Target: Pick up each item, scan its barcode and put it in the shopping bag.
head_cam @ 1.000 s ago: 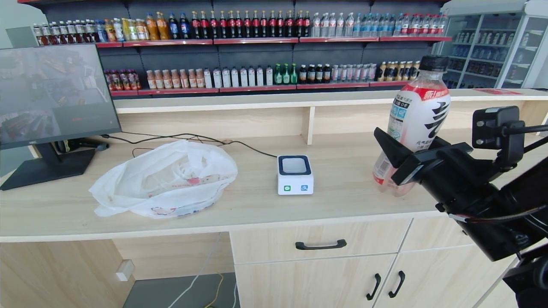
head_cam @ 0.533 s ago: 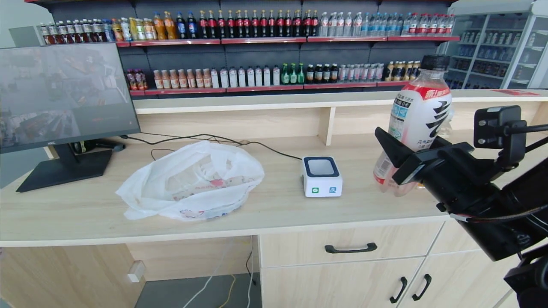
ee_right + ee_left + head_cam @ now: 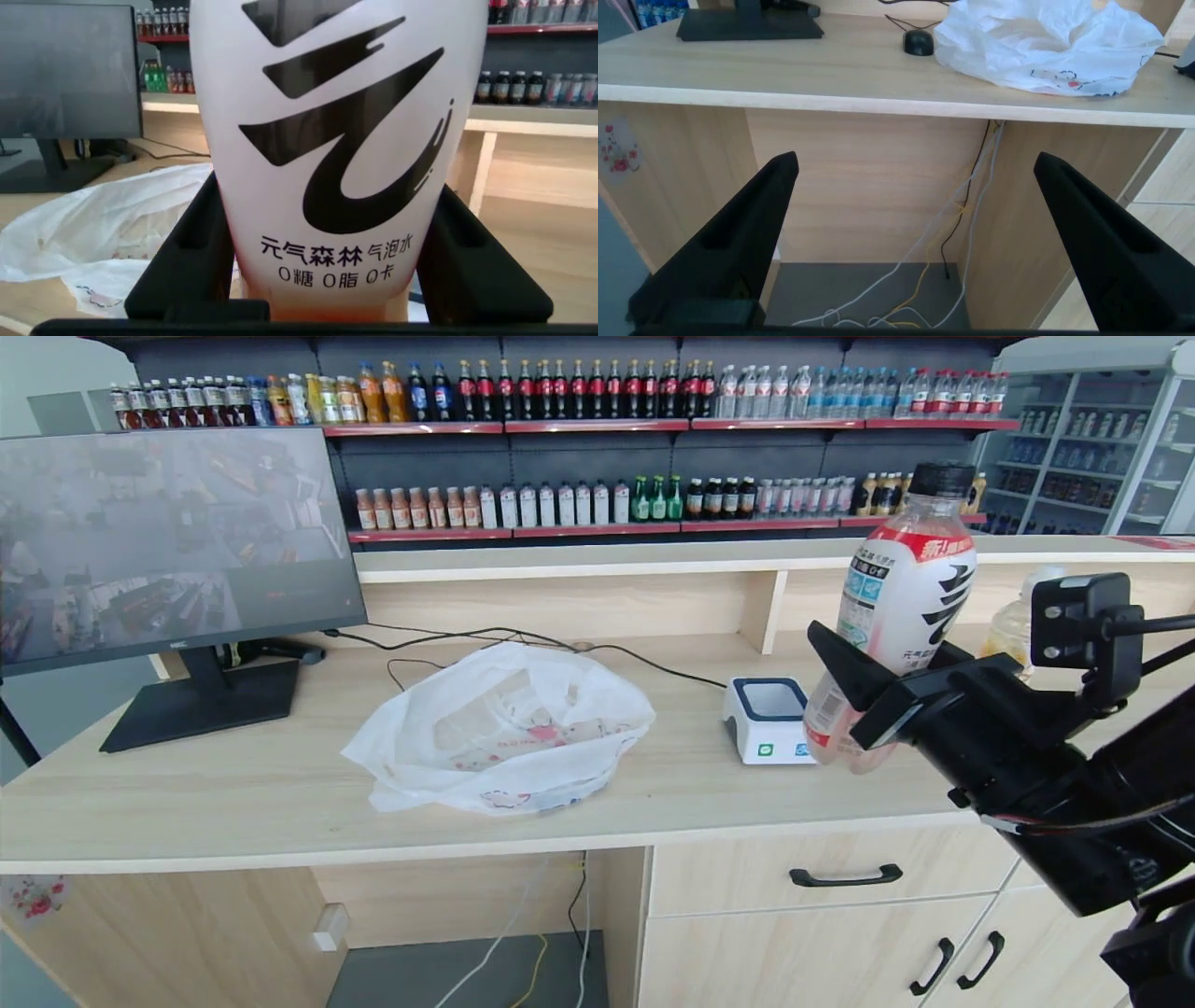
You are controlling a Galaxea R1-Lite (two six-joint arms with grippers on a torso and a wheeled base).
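Right tool [image 3: 859, 695]: we see its fingers closed on the lower body of the drink bottle [image 3: 906, 588], one on each side, holding it firmly.
Drink bottle: black-capped, white-labelled and upright. It is held off the worktop [image 3: 233, 784], with its base just beside the scanner [image 3: 767, 721].
Scanner: a small white box on the worktop with its dark window facing up, between the shopping bag [image 3: 509, 737] and the bottle.
Shopping bag: white plastic, slumped on the worktop well left of the bottle. We cannot tell how far its mouth is open.
Left tool [image 3: 915, 168]: fingers spread wide and empty, low in front of the worktop's face.
Step in hand: we judge the pick complete and the scan about to begin.
Next move: we expect the bottle's barcode must be turned toward the scanner window and held over it. Tilting the bottle is likely needed, so the grip must not slip.
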